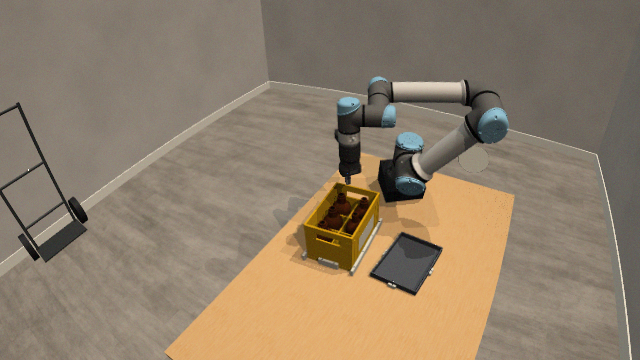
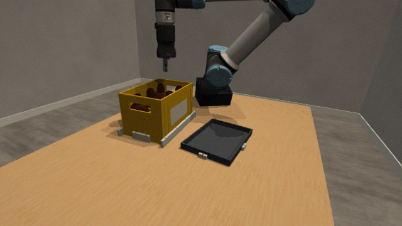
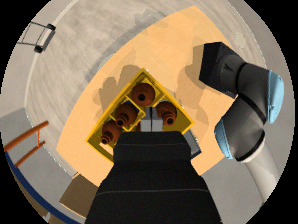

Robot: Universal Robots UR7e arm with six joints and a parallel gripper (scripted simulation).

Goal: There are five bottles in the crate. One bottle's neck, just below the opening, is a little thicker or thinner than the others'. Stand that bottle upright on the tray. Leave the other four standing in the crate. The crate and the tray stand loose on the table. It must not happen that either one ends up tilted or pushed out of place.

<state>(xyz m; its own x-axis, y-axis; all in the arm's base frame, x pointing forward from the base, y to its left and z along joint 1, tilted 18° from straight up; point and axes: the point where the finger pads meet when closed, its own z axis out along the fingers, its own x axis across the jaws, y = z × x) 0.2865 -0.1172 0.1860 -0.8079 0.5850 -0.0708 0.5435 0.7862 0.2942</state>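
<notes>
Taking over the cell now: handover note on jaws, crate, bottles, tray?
Jaws: shut, nothing between them, above the yellow crate.
Brown bottles: standing in the crate.
Black tray: beside the crate, no bottle on it.
Done: no bottle transferred.
Left: identify the odd neck, stand that bottle upright on the tray, leave four crated. Which neck differs, I can't tell.
</notes>
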